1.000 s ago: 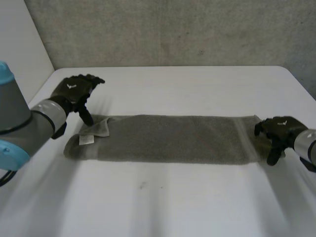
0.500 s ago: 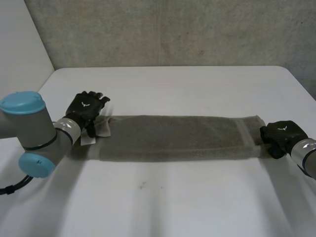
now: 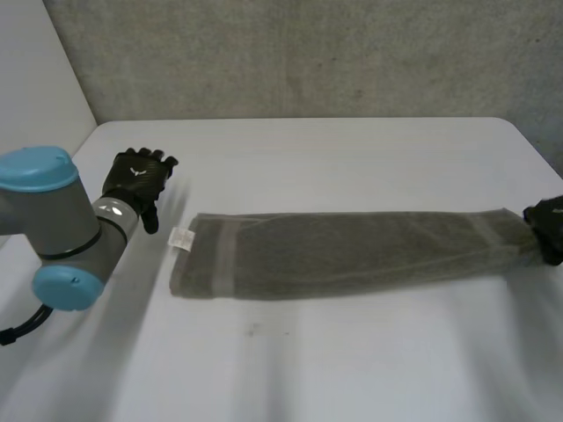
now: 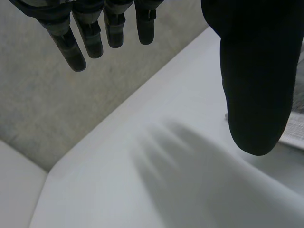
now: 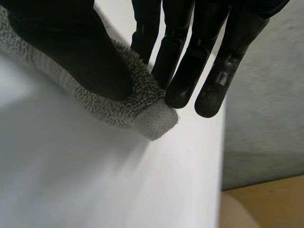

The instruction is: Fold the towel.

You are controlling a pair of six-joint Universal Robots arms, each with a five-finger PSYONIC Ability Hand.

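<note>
A long grey towel (image 3: pixel 352 251) lies stretched across the white table (image 3: pixel 308 352), with a white label (image 3: pixel 181 238) at its left end. My right hand (image 3: pixel 547 227) is at the towel's right end, at the table's right edge. In the right wrist view, the thumb (image 5: pixel 71 42) and fingers (image 5: pixel 183 52) pinch the towel's end (image 5: pixel 142 111) between them. My left hand (image 3: pixel 136 183) hovers left of the towel, apart from it, with straight fingers (image 4: pixel 80 33) and the thumb (image 4: pixel 256 76) spread over bare table.
A grey wall (image 3: pixel 308 53) rises behind the table. The table's right edge is near the right hand. My left arm (image 3: pixel 53 229) stands at the left side.
My right hand shut on the towel's right end and dragged the towel to the right. My left hand stayed open at the left as the towel's left end slid away from it.
</note>
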